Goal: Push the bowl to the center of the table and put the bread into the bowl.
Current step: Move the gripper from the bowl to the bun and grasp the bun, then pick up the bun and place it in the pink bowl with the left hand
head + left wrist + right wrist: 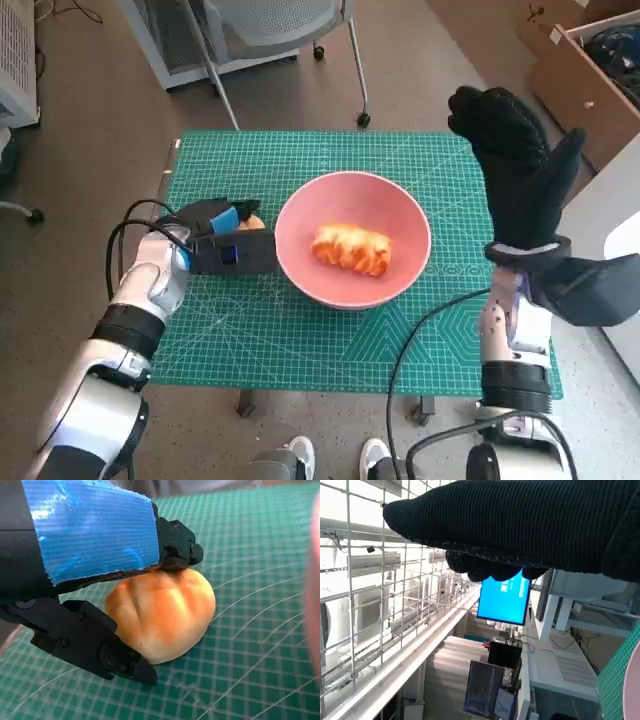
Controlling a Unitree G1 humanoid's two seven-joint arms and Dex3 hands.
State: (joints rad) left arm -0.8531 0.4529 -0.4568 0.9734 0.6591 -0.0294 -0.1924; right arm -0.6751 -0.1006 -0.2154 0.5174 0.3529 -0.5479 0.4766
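The left hand (pixel 95 575) gripped a bread roll (pixel 162 612) beside the pink bowl (pixel 300 262). The right hand (pixel 515 155) hovered open, fingers spread, holding nothing.

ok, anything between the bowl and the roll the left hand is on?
Nothing. In the head view, only bare green mat separates the roll, under the left hand, from the bowl; the gap is narrow.

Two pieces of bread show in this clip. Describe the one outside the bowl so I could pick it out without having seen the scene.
On the green cutting mat sits a pink bowl holding a long, ridged piece of bread. Just outside the bowl, on the robot's left, the left hand has its fingers around a round bun. Creased, domed and golden-orange, this bun rests on the mat, not in the bowl.
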